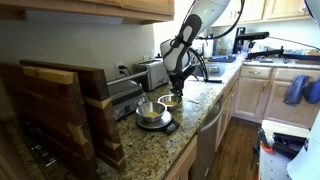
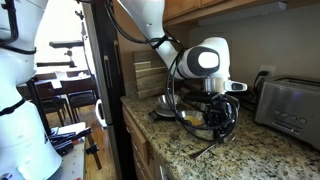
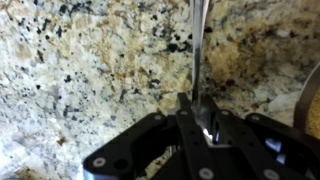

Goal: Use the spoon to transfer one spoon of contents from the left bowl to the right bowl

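In the wrist view my gripper (image 3: 196,106) is slightly open around the thin silvery handle of the spoon (image 3: 199,45). The handle runs straight up the picture over speckled granite, and the spoon's bowl end is out of view. In an exterior view the gripper (image 1: 178,86) hangs just above the right bowl (image 1: 172,100), which is small and yellowish inside. The left bowl (image 1: 149,108), larger and of shiny steel, stands beside it on a dark flat scale (image 1: 155,124). A curved metal rim (image 3: 310,100) shows at the right edge of the wrist view. The gripper also shows in an exterior view (image 2: 222,112).
A steel toaster (image 1: 152,72) stands against the wall behind the bowls and also shows in an exterior view (image 2: 290,98). Tall wooden boards (image 1: 60,110) stand on the counter. The granite counter's edge (image 1: 205,105) runs close to the bowls. A black cable (image 2: 203,150) lies on the counter.
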`<action>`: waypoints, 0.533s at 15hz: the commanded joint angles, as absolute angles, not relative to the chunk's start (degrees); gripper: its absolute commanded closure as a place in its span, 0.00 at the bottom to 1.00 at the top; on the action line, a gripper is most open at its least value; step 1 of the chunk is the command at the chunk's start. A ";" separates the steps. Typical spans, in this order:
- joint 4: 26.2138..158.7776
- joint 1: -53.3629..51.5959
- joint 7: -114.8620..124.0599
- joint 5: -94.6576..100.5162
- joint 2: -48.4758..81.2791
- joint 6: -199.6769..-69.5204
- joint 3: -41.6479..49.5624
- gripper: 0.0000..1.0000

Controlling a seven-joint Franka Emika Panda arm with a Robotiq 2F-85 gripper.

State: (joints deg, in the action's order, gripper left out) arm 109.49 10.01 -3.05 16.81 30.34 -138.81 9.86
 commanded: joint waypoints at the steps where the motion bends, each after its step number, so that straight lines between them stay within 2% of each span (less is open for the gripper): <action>1: 112.20 7.12 0.23 20.25 27.25 -137.63 13.03 0.49; 8: 118.84 5.05 -2.60 24.49 17.82 -137.18 12.28 0.04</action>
State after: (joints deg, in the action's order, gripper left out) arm 112.61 6.57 -1.82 21.89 25.50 -138.50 12.05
